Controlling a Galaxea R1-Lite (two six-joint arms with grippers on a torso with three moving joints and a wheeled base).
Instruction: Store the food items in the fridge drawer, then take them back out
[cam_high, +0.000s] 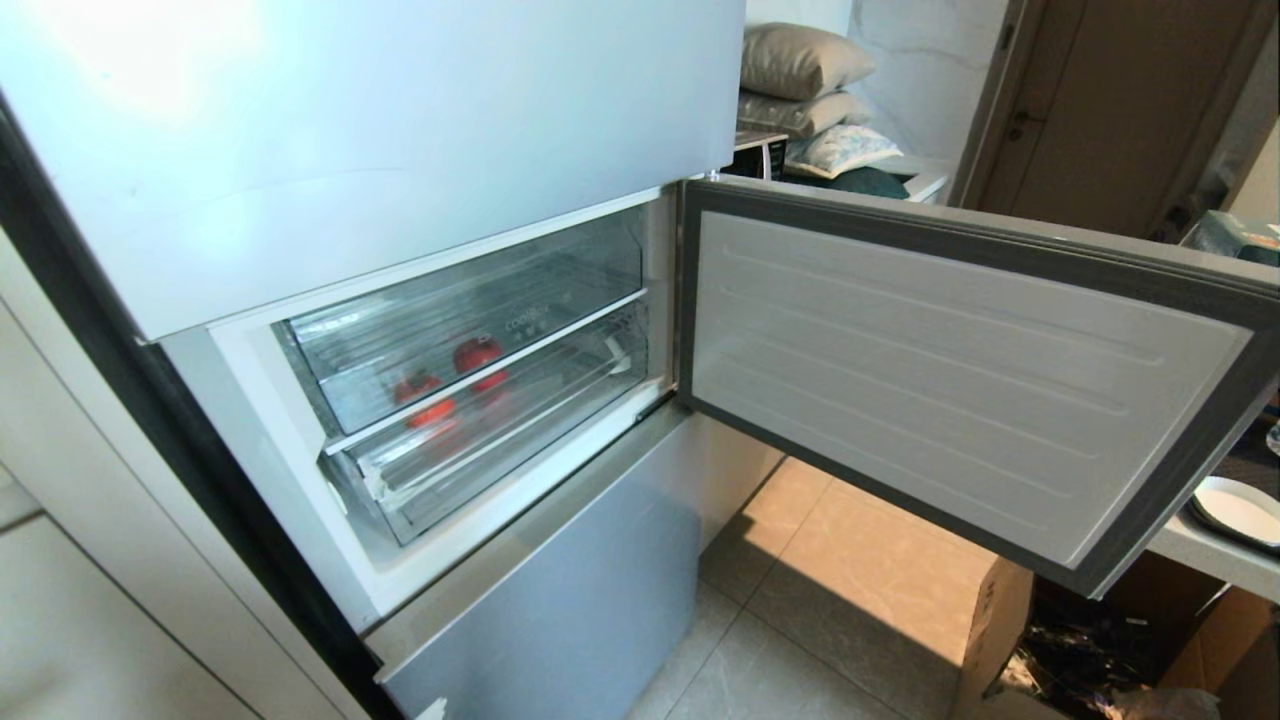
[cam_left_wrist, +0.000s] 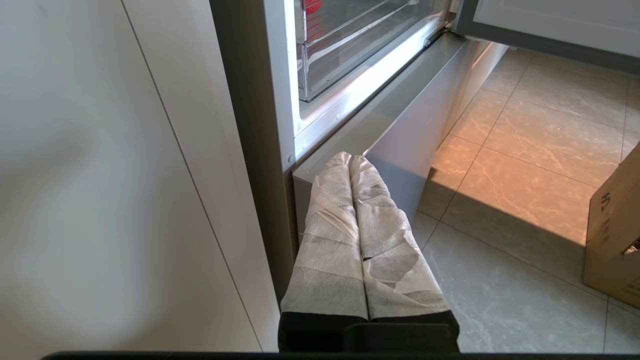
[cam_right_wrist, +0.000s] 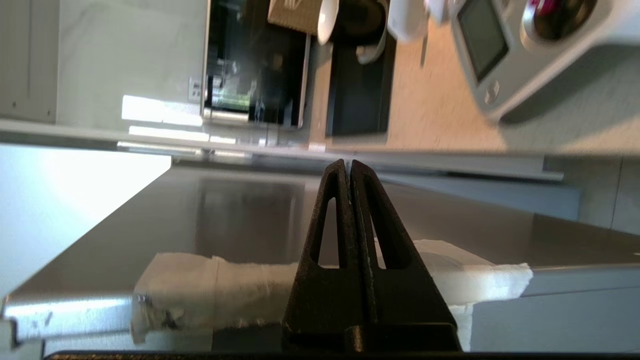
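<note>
Two fruits sat inside the clear fridge drawer (cam_high: 470, 330), both red, side by side behind the pushed-in front. The left claw (cam_left_wrist: 350, 159) hung low by the fridge's bottom corner, the drawer up above it, fingers pressed together. The right claw (cam_right_wrist: 347, 165) was pinched together too, empty, facing a white pad (cam_right_wrist: 210, 290) taped on the door (cam_high: 960, 380) edge.

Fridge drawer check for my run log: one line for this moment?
fridge drawer: closed | two red fruits: inside | fridge door: open | grippers: both shut
</note>
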